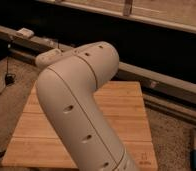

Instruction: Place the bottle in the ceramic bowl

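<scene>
While the arm point(81, 120) fills the middle of the camera view, its bulk covers most of the wooden tabletop point(128, 117), rising from the near edge and bending at an elbow over the far-left corner. Gripper: not in view, presumably past the elbow and hidden behind the arm; jaw state cannot be told. Bottle and ceramic bowl: neither visible; if on the table, they lie behind the arm, likely toward the left side or far edge. Right half of the tabletop, out to the near-right corner, shows bare planks. A metal rail point(156, 82) runs beyond the far edge. Judgement: arm folded this way suggests reaching down on the hidden side; stage of task undeterminable.
</scene>
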